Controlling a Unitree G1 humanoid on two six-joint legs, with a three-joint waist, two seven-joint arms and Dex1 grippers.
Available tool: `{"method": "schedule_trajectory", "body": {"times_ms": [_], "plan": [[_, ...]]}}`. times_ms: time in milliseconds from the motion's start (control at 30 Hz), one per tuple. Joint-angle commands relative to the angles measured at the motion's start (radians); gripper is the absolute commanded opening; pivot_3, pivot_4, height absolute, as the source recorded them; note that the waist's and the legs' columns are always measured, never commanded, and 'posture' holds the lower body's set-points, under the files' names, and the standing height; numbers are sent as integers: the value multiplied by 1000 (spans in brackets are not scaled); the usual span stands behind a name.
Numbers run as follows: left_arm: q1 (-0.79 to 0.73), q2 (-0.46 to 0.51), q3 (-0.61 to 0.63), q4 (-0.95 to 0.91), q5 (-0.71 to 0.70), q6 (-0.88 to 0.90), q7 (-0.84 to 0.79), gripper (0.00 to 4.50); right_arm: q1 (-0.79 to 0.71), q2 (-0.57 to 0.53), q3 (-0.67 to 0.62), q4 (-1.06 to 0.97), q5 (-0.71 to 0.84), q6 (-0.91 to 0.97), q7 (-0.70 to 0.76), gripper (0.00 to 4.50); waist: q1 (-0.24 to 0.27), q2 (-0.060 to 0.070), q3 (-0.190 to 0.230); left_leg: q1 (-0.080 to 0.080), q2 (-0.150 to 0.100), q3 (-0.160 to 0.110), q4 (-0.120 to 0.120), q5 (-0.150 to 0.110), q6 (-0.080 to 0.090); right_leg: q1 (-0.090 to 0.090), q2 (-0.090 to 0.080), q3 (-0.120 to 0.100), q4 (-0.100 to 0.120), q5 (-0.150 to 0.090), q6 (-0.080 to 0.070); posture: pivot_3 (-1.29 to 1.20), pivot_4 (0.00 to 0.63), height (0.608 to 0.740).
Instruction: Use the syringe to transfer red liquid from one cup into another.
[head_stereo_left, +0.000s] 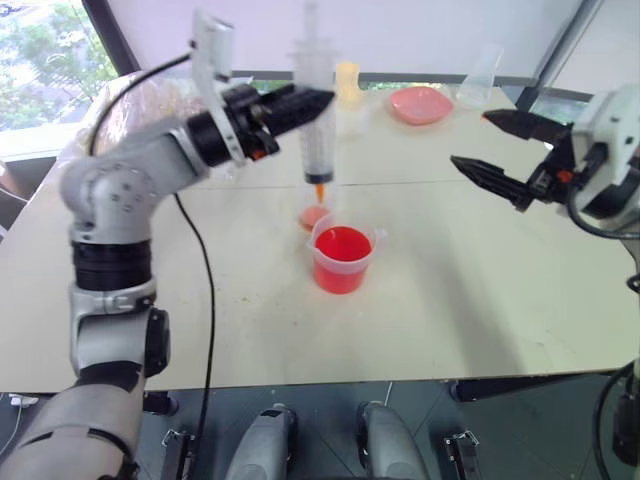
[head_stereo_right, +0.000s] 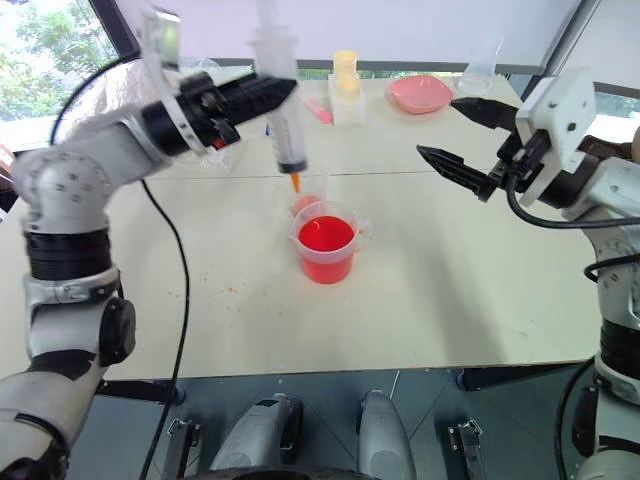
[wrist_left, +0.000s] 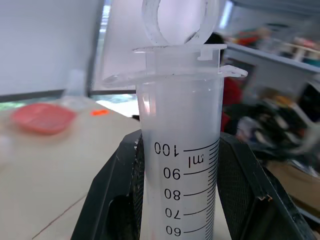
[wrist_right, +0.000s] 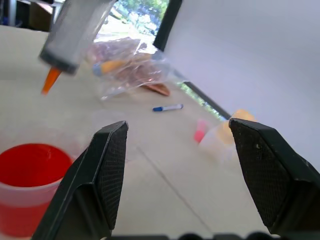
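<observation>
L end effector clamped on upright syringe, tip just above/behind red cup; R end effector apart, empty.

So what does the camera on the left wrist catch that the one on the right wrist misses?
Left wrist camera: the syringe barrel close up, its printed scale readable, gripped between the left gripper fingers, plus a pink dish. Right wrist camera: the open right gripper, the cup of red liquid, a blue pen, a plastic bag. Both: the syringe and the table.

head eyes overlook table; wrist cameras close.
</observation>
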Motion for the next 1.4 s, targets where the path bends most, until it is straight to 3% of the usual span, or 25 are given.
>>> {"method": "schedule_trajectory", "body": {"times_ms": [33, 267, 633, 1067, 1400], "plan": [[19, -30, -46, 55, 96, -126, -102, 1474, -49, 15, -1, 11, -30, -57, -27, 3378, 0, 0, 0, 0, 0, 0, 0, 0, 0, 0, 0, 0, 0, 0, 0, 0, 150, 740], [63, -61, -158, 86, 245, -259, -245, 1474, -112, 62, 25, 44, -49, -118, -47, 3378, 1, 0, 0, -1, 1, -1, 0, -1, 1, -1, 0, 0, 0, 0, 0, 0, 150, 740], [82, -111, -194, 114, 342, -312, -306, 1474, -183, 179, 150, 74, -84, -167, -32, 3378, 0, 0, 0, -1, 1, -2, 0, -1, 1, -1, 0, -1, 1, 0, 0, 0, 150, 740], [108, -153, -188, 94, 357, -288, -307, 1474, -211, 253, 226, 86, -88, -153, -7, 3378, 0, 0, 0, -1, 1, -2, 0, -1, 1, -1, 1, -1, 1, 0, 0, 0, 150, 740], [118, -145, -133, 99, 328, -245, -308, 1474, -191, 220, 166, 99, -94, -154, -23, 3378, 0, 0, 0, -1, 1, -2, 0, -1, 1, -1, 1, -1, 1, 0, 0, 0, 150, 740]]}}
